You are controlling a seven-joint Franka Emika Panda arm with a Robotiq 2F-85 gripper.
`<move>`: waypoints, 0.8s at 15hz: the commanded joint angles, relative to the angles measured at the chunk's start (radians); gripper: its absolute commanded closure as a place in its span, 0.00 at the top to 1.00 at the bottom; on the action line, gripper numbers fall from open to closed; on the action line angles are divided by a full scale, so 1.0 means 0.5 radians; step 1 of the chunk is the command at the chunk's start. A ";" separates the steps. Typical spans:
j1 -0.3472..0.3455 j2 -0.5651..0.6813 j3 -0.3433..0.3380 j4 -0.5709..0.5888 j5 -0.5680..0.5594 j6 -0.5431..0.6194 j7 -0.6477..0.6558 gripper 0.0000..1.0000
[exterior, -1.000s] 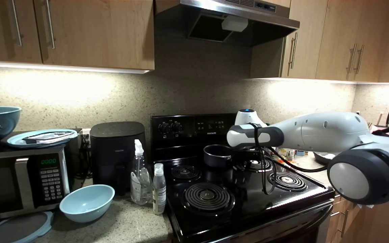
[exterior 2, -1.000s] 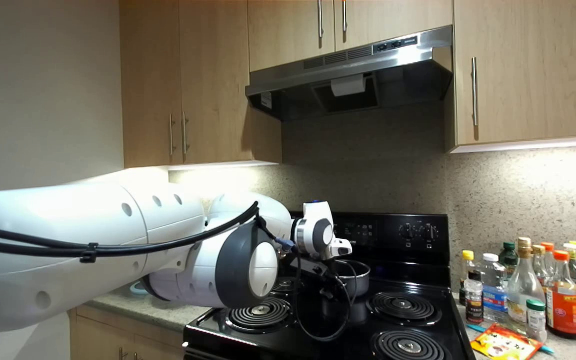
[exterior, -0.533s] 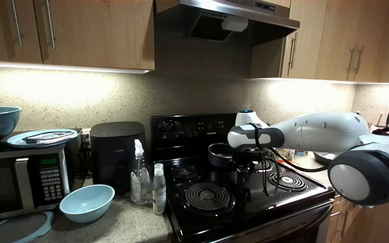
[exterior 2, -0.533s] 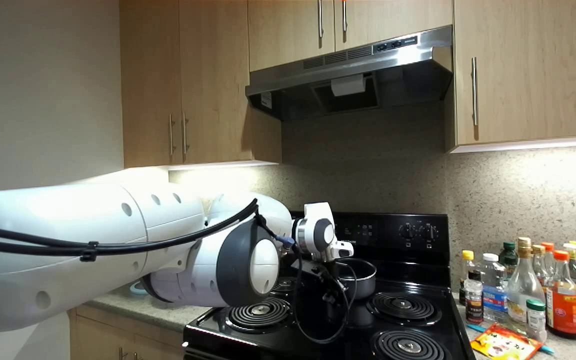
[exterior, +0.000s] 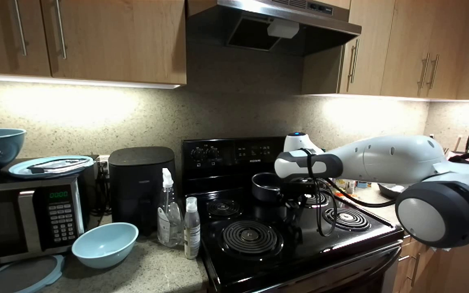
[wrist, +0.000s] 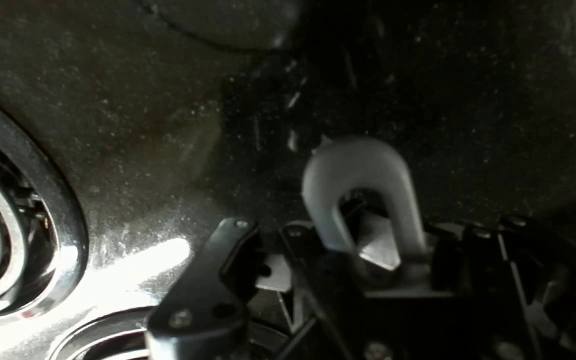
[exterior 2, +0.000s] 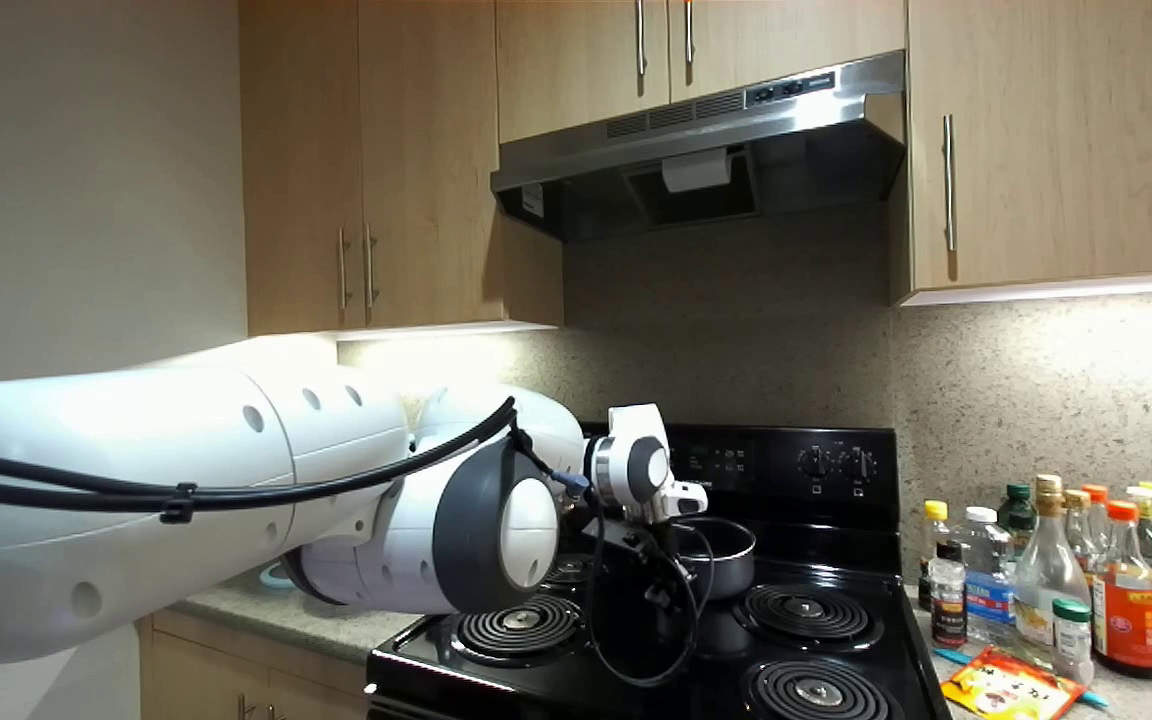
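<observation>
Here, your gripper holds the saucepan by its handle.
Its jaws are closed on it, above the coil stove.

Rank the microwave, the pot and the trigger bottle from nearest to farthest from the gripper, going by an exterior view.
1. Pot: over the stove, closest by far.
2. Trigger bottle: on the counter, picture-left of the stove.
3. Microwave: at the picture's left edge.
</observation>
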State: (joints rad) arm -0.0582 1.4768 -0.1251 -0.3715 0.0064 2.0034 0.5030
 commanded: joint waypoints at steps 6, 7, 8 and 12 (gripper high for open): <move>0.010 0.006 -0.028 -0.013 -0.058 -0.218 0.094 0.00; 0.015 0.006 -0.027 -0.013 -0.061 -0.224 0.096 0.00; 0.018 0.006 -0.032 -0.012 -0.067 -0.175 0.108 0.00; 0.001 -0.001 -0.005 -0.006 -0.043 -0.164 0.039 0.00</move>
State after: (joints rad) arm -0.0558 1.4796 -0.1368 -0.3705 -0.0053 1.9209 0.5214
